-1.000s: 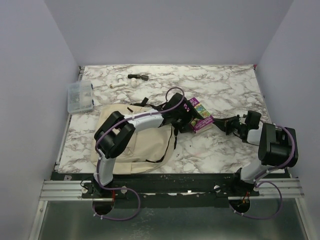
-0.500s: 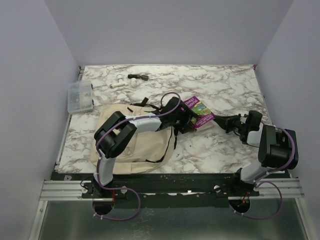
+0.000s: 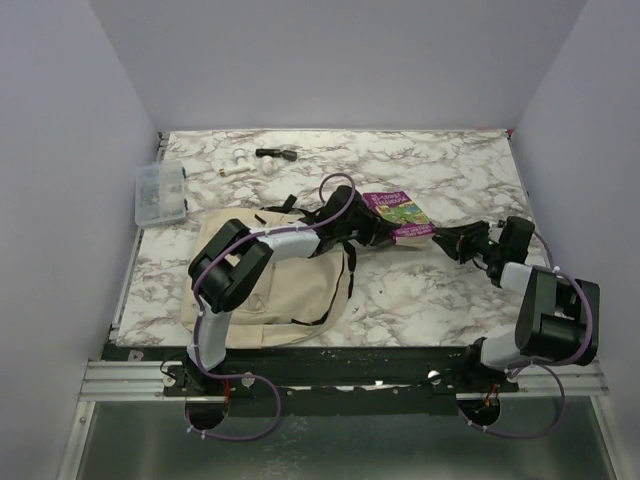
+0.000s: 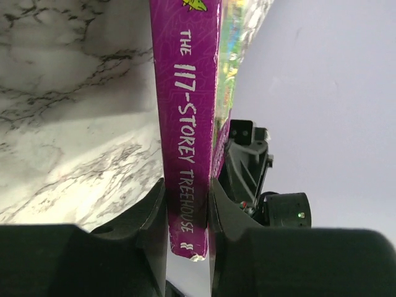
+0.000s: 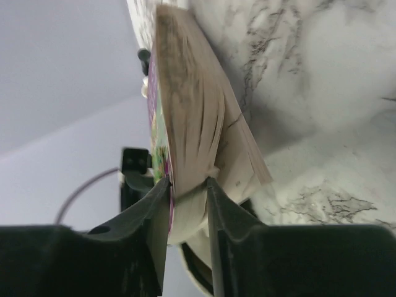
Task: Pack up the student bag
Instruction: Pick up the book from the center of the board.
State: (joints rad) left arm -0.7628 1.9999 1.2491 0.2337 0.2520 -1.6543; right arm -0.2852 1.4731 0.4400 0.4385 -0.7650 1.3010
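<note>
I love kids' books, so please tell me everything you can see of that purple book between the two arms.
The paperback book is purple with a bright green cover picture, and its spine reads The 117-Storey Treehouse. Its pages look yellowed and fan slightly apart. It seems lifted just above the marble table. The left gripper pinches the spine edge, and the right gripper is letting go of the opposite page edge.

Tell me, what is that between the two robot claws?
A purple book, The 117-Storey Treehouse. The left gripper clamps its spine, the right gripper is releasing its page edge; the top view shows it spanning both.
</note>
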